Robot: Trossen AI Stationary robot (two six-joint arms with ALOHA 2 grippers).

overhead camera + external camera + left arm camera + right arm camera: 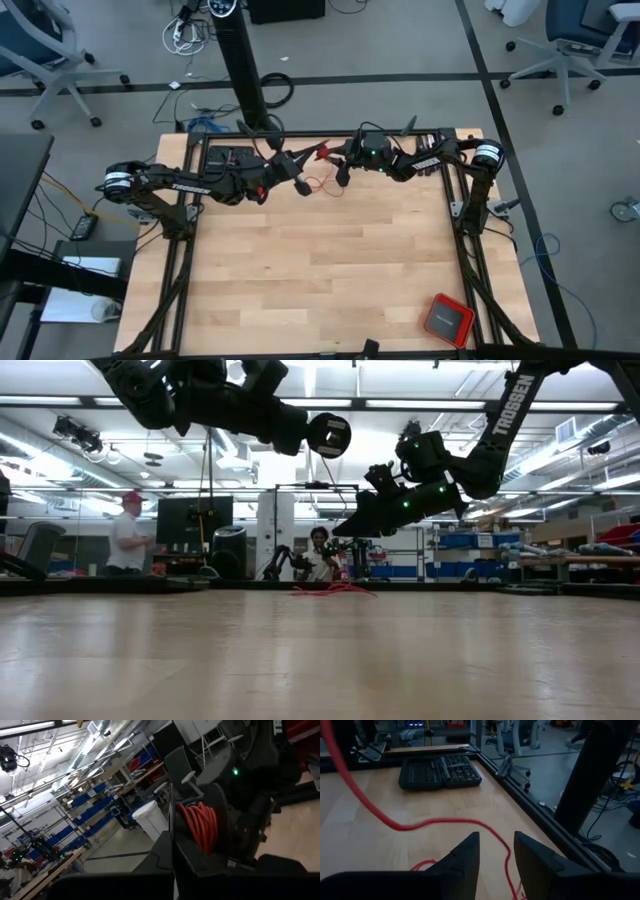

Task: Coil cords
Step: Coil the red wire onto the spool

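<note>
Left gripper (300,186) clamps one red cord (200,826), apparently coiled; right gripper (495,852) apart.

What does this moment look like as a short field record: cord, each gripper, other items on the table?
cord: thin red cord, part wound in a bundle at the left gripper, rest lying in loose loops on the table's far side
left gripper: shut on the wound bundle, raised above the table
right gripper: open, raised above the loose cord, holding nothing
other items: red box near the table's front right corner; dark tool case at the far edge
table: wooden top
</note>
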